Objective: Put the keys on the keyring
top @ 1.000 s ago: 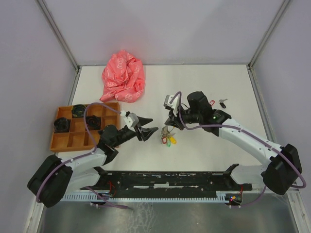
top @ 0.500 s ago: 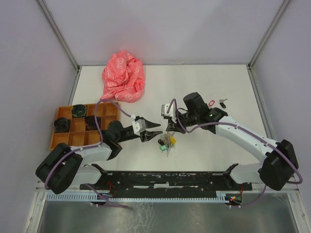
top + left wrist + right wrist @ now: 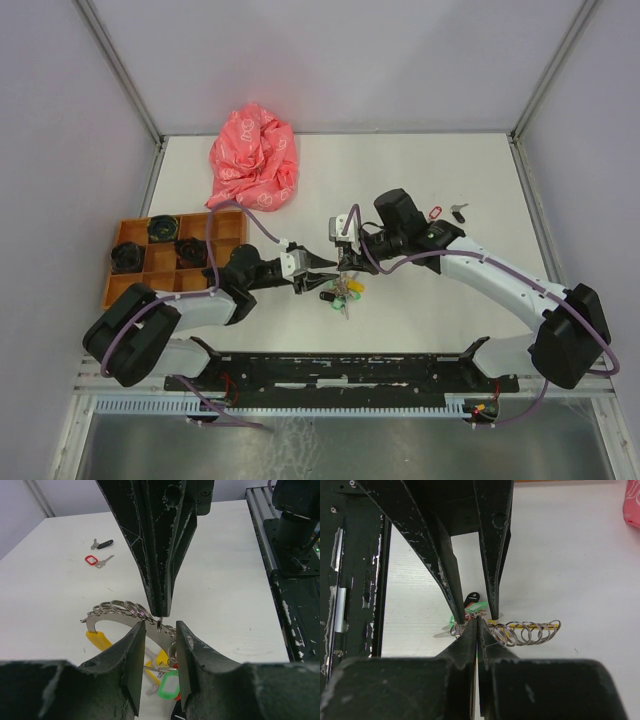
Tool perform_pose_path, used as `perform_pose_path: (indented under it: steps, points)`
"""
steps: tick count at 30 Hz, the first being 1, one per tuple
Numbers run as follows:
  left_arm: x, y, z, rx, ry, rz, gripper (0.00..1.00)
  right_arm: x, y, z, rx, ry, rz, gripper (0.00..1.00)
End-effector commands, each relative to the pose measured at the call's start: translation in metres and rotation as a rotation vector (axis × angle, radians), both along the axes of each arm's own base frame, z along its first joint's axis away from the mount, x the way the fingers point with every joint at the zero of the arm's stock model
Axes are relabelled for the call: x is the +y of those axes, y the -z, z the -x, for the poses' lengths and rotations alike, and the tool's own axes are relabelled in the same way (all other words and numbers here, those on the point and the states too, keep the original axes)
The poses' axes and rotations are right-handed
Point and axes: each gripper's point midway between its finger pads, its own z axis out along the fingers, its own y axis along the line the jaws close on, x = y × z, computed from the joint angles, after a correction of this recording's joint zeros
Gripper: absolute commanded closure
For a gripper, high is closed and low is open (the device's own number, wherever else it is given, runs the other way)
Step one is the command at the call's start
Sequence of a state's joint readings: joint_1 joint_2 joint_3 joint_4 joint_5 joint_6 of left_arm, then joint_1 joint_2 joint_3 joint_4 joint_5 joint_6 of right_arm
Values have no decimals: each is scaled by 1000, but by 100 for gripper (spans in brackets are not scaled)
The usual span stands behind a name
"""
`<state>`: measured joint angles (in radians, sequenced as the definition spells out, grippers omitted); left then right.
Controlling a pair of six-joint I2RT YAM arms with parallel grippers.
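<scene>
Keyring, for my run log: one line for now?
right fingers: shut on keyring | left fingers: open, astride it | red key, black key: on table

White table (image 3: 450, 180) enclosed by pale lilac walls (image 3: 350, 60), seemingly evenly lit.

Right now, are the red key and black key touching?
Apart. The left wrist view shows a plain gap between the red key and the black key; the top view shows them side by side, also separate.
</scene>
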<state>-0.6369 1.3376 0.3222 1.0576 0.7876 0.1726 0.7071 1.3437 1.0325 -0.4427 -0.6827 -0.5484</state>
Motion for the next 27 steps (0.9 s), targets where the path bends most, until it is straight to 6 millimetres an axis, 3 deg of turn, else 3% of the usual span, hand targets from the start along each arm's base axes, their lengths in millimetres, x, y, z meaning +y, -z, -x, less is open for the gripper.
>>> perform_pose_path:
  steps: [1, 7, 14, 17, 27]
  points:
    - [-9, -19, -1, -106, 40, 33, 63, 16, -29, -3, -73, -52, -97, 99]
    - [-12, -16, -2, -98, 44, 24, 70, 19, -29, -2, -68, -59, -108, 99]
    - [-10, -15, -2, -110, 37, 5, 95, 16, -25, -2, -67, -47, -93, 99]
    - [-6, -16, -4, -117, 13, -2, 97, 13, -24, -2, -65, -28, -83, 99]
    - [4, -21, -14, -38, -104, -7, 97, -6, -36, -12, -125, 146, -106, 70]
